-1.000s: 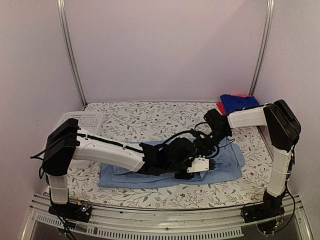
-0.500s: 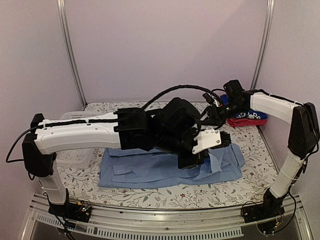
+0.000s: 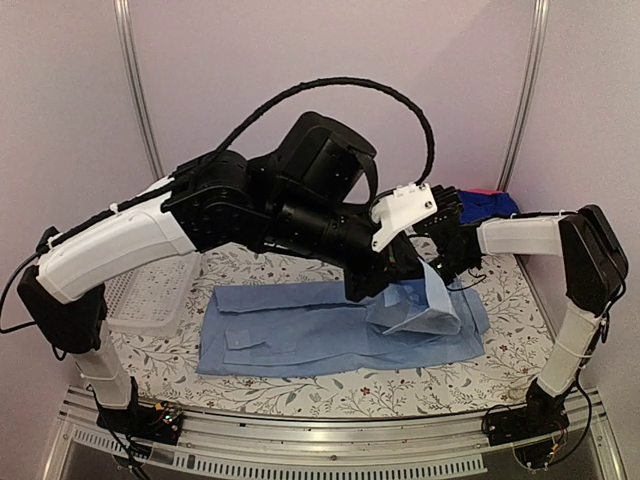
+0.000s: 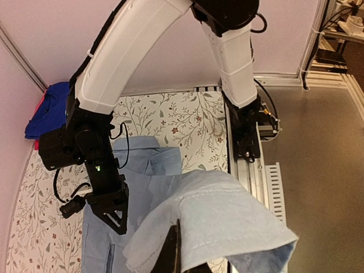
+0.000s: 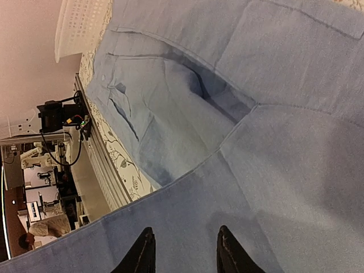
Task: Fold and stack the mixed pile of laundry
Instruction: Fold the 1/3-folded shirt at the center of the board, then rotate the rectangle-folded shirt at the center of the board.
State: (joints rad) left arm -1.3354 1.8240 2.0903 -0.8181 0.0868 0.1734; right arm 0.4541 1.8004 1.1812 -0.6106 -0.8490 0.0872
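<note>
Top external view: the left arm reaches across the floral table cover (image 3: 262,265), with a white basket (image 3: 150,292) at the far left.
Light-blue shirt (image 3: 290,340): spread lengthwise along the near half of the table. Its right end is raised off the surface and hangs in a loose fold.
Left gripper (image 3: 385,290): clenched on the raised end of the light-blue shirt. In the left wrist view the cloth drapes over its fingers (image 4: 174,256).
Right gripper (image 3: 447,262): close by the raised fold. In the right wrist view its fingers (image 5: 143,255) are spread apart over the blue cloth and grasp nothing.
Royal-blue shirt (image 3: 488,206): lies compact at the far right corner, with a red-pink garment (image 3: 484,190) showing at its edge.
Done, by appearance: two garments sit together at the far right as a stack, and the large shirt is laid out flat.
Step in hand, by judgement: a fold of the shirt's right end toward the left.
Left to do, by judgement: completing this fold, further folds to reduce the shirt, then placing it on the stack at the far right.
</note>
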